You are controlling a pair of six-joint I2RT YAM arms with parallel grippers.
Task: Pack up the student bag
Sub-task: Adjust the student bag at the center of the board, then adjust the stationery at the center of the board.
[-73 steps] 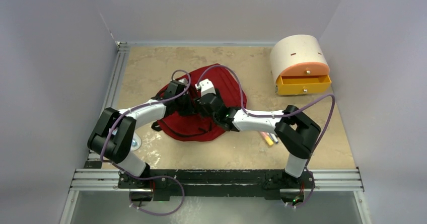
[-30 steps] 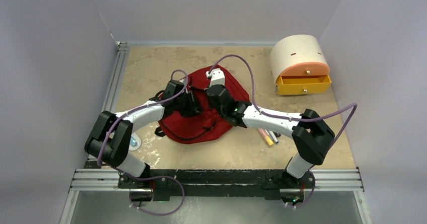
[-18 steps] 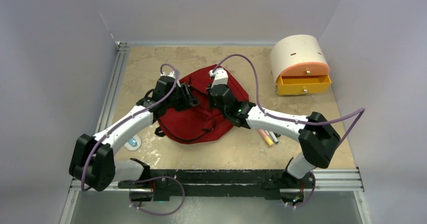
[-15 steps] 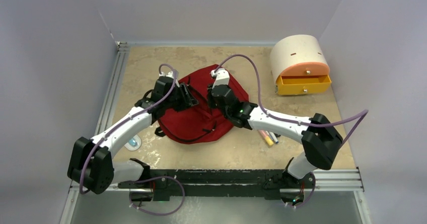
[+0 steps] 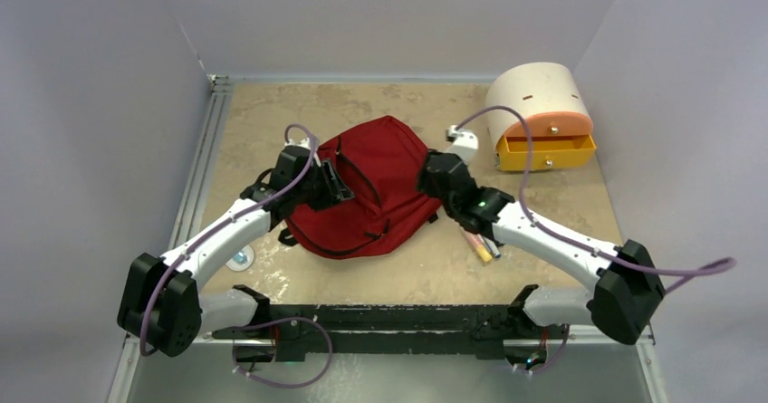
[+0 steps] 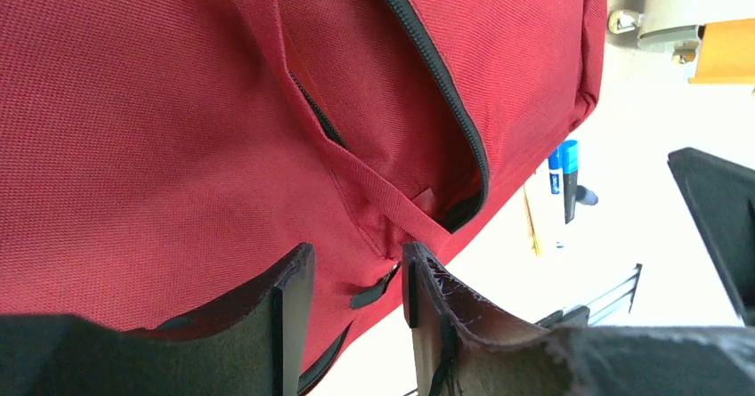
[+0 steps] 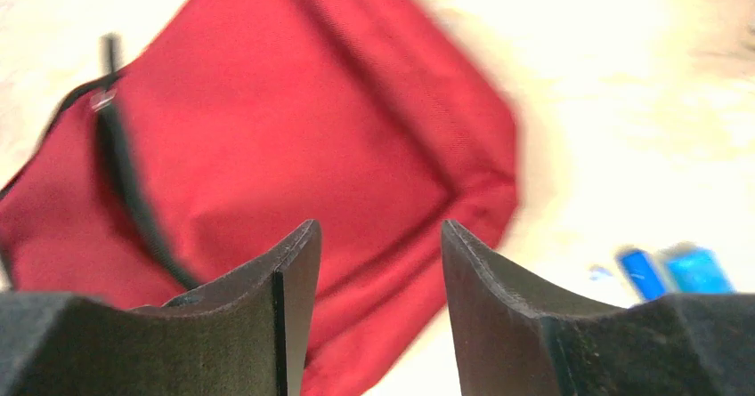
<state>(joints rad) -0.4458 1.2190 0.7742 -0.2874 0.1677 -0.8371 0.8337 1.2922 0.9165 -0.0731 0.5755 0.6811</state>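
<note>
Top view: the student bag lies flat mid-tabletop. The left jaws are at its 9 o'clock edge and the right jaws at its 3 o'clock edge.

Left wrist view: the left jaws stand narrowly apart over the bag's red fabric, clamping nothing.

Right wrist view, blurred: the right jaws are apart and empty, with the bag at 12 o'clock and blue markers at 4 o'clock.
</note>
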